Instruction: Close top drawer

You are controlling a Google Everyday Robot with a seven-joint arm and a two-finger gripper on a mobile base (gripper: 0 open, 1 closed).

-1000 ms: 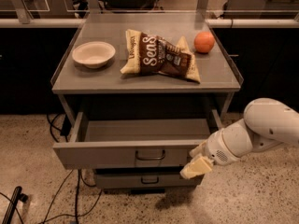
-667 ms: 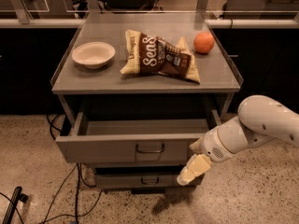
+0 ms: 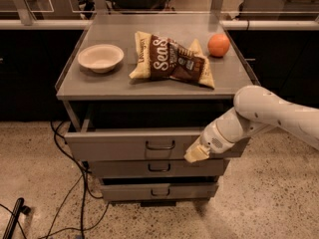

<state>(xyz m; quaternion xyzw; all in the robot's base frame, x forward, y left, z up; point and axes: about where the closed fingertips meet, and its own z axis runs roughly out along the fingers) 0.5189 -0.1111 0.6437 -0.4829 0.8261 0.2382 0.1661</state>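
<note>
The top drawer (image 3: 114,144) is a wide shallow grey metal drawer with a small dark bar handle (image 3: 160,146) mid-front. It stands pulled out a little from the grey cabinet, above two similar lower drawers. My gripper (image 3: 195,154) is at the end of the white arm coming in from the right. Its cream tip lies against the drawer's front face, right of the handle.
On the cabinet top (image 3: 114,81) are a white bowl (image 3: 100,58), a brown and cream snack bag (image 3: 172,60) and an orange (image 3: 219,45). Black cables (image 3: 75,183) hang and trail on the speckled floor to the left. A dark counter runs behind.
The drawer has slid inwards and sticks out less than before. My gripper has moved inwards with it, closer to the cabinet.
</note>
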